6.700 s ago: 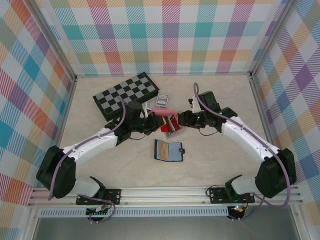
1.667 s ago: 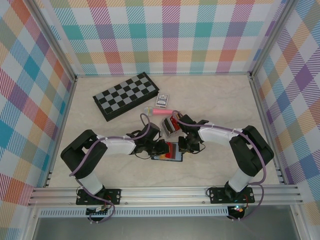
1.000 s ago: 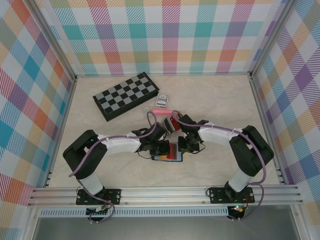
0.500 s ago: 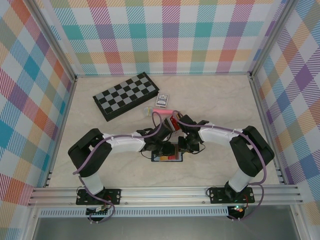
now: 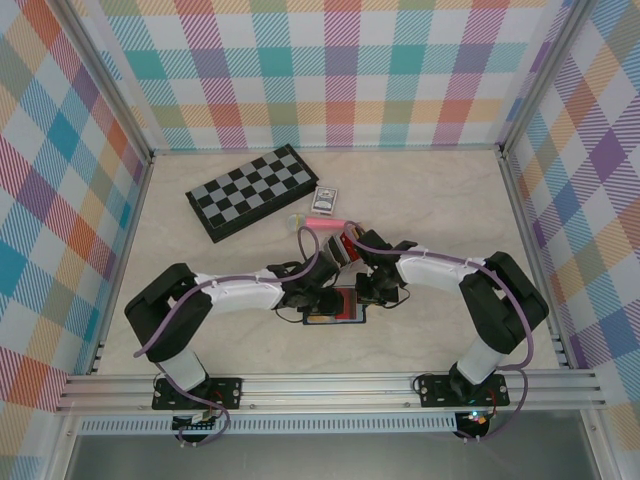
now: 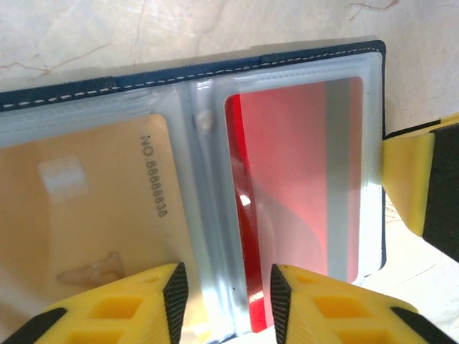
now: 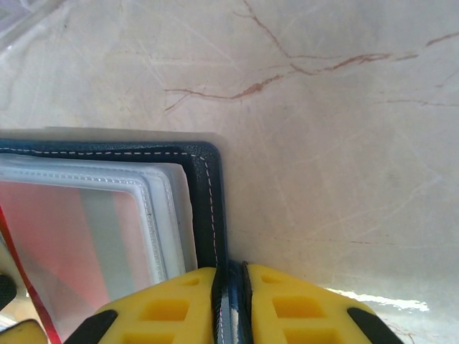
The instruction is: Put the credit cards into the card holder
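Overhead, I see the card holder (image 5: 332, 314) open at lower centre, left wrist, my left gripper (image 6: 226, 294) released, jaws parted above its sleeves, red card (image 6: 287, 186) in right sleeve, tan card (image 6: 93, 208) in left, right wrist, my right gripper (image 7: 231, 294) clenched on its navy edge.

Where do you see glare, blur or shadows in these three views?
Left wrist: a pale sheen off the clear sleeve washes over the red card, yet the number on the tan card reads sharp. Right wrist: a bright glare patch on the table; the wallet stitching is crisp. Top external: even, soft light, nothing blown out.
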You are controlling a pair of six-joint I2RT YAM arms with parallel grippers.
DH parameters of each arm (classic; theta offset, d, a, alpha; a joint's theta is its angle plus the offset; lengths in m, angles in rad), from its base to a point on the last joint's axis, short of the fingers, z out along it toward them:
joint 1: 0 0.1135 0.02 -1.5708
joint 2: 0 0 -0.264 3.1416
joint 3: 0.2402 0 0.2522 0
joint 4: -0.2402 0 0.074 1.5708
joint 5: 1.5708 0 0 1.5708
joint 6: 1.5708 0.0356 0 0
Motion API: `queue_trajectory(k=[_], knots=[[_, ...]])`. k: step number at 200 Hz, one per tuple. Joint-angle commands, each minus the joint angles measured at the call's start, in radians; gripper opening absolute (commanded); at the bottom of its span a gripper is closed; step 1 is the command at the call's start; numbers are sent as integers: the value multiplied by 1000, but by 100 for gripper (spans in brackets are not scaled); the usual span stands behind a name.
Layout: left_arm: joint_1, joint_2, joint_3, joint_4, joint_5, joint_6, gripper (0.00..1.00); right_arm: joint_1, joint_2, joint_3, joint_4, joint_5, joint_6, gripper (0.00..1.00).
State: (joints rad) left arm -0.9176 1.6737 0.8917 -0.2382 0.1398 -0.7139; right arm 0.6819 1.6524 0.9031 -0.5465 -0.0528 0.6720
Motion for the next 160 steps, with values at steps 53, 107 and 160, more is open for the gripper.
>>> queue_trajectory(k=[53,107,160], knots=[[6,-59,19,-125,-27,14,31,4,-15,12,-42,47,-21,24],[24,-188,26,-157,-94,-1,39,3,-87,69,-134,115,-41,39],[164,-277,-42,-114,-60,-88,48,-13,-185,163,-169,128,-114,39]])
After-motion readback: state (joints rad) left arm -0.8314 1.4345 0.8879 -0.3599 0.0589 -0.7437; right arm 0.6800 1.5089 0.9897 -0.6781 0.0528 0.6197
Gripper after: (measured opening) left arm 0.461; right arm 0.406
